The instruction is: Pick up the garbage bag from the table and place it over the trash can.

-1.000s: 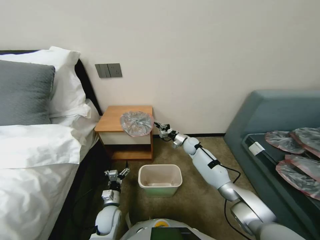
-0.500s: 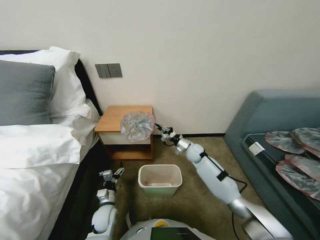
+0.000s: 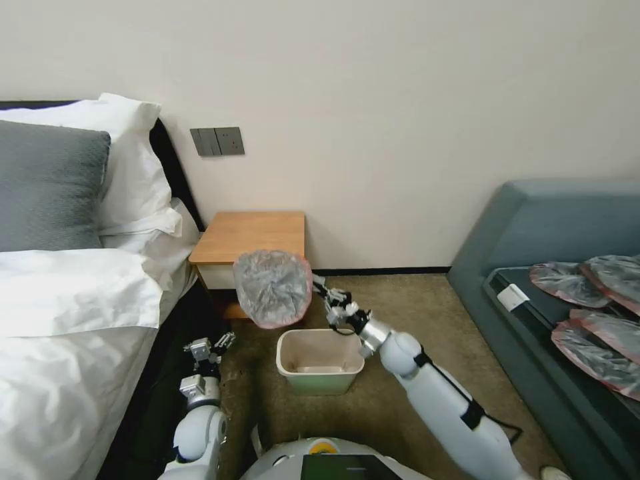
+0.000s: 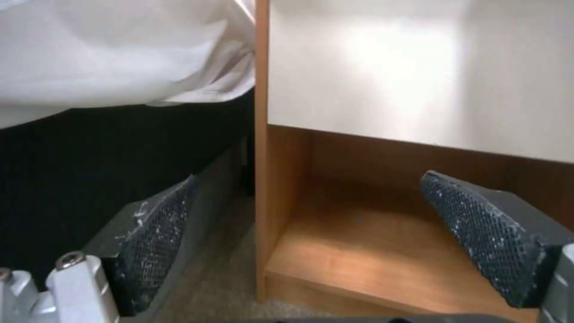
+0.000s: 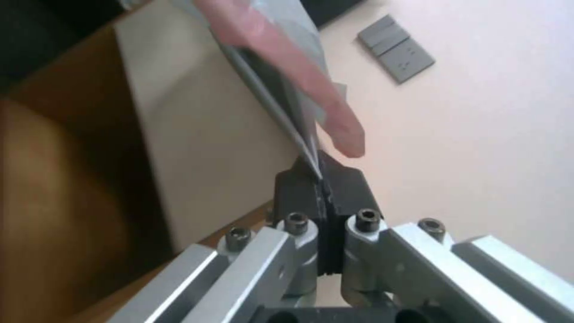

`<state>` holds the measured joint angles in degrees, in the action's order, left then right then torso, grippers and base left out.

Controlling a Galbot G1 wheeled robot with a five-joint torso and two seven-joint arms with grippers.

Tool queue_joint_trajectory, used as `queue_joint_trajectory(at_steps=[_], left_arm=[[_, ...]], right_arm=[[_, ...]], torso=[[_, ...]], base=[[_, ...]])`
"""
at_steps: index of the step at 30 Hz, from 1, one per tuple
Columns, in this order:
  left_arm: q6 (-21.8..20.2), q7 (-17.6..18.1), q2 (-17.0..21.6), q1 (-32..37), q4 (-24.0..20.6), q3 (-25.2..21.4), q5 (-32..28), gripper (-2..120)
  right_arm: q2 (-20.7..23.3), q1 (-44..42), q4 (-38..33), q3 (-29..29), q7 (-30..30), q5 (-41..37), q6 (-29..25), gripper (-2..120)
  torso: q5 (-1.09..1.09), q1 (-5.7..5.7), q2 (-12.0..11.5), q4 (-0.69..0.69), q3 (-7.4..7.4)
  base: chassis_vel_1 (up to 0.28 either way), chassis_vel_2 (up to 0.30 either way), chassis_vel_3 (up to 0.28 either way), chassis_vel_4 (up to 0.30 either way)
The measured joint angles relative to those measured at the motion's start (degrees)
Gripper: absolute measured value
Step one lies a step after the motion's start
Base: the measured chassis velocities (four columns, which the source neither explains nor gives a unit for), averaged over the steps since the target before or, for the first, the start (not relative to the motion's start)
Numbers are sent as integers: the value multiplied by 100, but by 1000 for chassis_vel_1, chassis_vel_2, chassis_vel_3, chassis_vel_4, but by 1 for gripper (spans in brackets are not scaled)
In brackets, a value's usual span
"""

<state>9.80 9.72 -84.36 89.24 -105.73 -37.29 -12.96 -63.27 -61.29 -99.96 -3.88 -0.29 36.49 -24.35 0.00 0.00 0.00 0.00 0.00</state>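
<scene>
The garbage bag (image 3: 272, 288), crinkly grey plastic with a pinkish-red rim, hangs in the air in front of the table (image 3: 250, 236) and just above the far left rim of the trash can (image 3: 320, 360). My right gripper (image 3: 319, 285) is shut on the bag's right edge; the right wrist view shows its black fingers (image 5: 344, 190) pressed together on the thin plastic of the garbage bag (image 5: 281, 76). My left gripper (image 3: 208, 345) is open, low by the bed, left of the bin; its pads (image 4: 157, 233) face the table's lower shelf (image 4: 365, 255).
A bed (image 3: 60, 313) with white sheets and pillows fills the left. A grey-blue sofa (image 3: 553, 227) on the right carries several flat red-rimmed bags (image 3: 593, 320). Carpet lies around the bin; wall switches (image 3: 217, 141) sit above the table.
My right gripper has pulled the bag off the table top, toward me and down, to just above the bin. The left arm has drifted back and left.
</scene>
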Motion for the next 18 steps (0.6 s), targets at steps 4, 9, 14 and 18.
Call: queue_joint_trajectory(at_steps=[4,9,14,18], left_arm=[[-63,81,88,-103,-1,-7,-230,96],[-93,109,98,-152,10,20,-300,96],[-94,110,69,-180,35,66,-246,96],[-100,110,78,-219,40,77,-224,96]], right_arm=[[71,-728,-95,-112,147,92,-152,0],[150,-1529,-104,-291,272,462,-645,0],[227,-1753,-114,-412,270,465,-738,0],[248,-1814,-114,-458,256,438,-775,0]], torso=[[1,0,0,-3,0],[0,0,0,0,0],[0,0,0,0,0],[0,0,0,-1,0]], base=[[0,0,0,0],[0,0,0,0],[0,0,0,0],[0,0,0,0]])
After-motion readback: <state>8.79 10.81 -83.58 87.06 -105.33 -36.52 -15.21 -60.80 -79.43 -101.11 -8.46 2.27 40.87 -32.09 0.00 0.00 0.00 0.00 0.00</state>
